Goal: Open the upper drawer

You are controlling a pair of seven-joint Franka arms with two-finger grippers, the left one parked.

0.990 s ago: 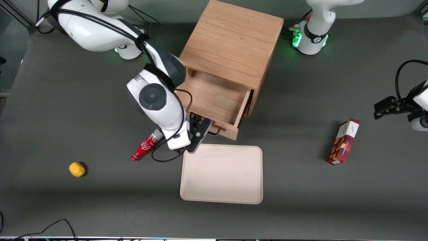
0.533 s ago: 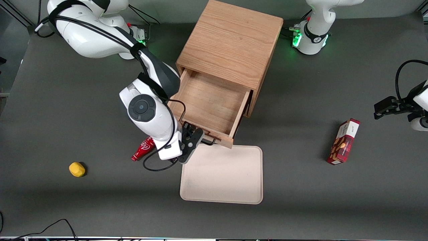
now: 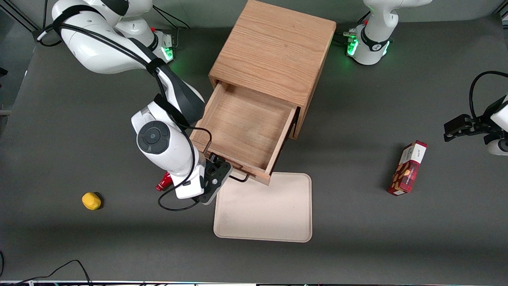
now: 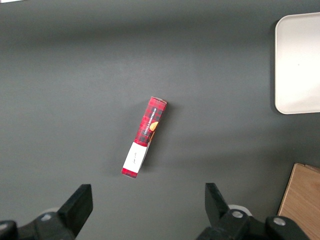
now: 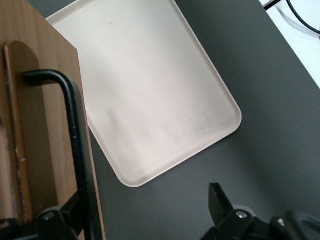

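The upper drawer (image 3: 242,127) of the wooden cabinet (image 3: 278,47) stands pulled far out, its tray empty. Its thin black wire handle (image 3: 239,178) is on the front nearest the front camera. My right gripper (image 3: 222,171) is at that handle, fingers spread wide. In the right wrist view the gripper (image 5: 145,197) is open; the handle (image 5: 75,140) runs along the drawer front (image 5: 45,100) right against one finger (image 5: 70,212), the other finger (image 5: 217,197) well apart over the table. The bottom drawer is hidden under the open one.
A cream tray (image 3: 264,210) lies just nearer the front camera than the drawer front; it shows too in the right wrist view (image 5: 150,85). A red bottle (image 3: 162,184) lies mostly hidden under my arm. A yellow lump (image 3: 91,200) and a red box (image 3: 408,167) lie farther off.
The drawer has slid farther out of the cabinet toward the front camera, and my gripper has moved with its handle. The arm now covers most of the red bottle.
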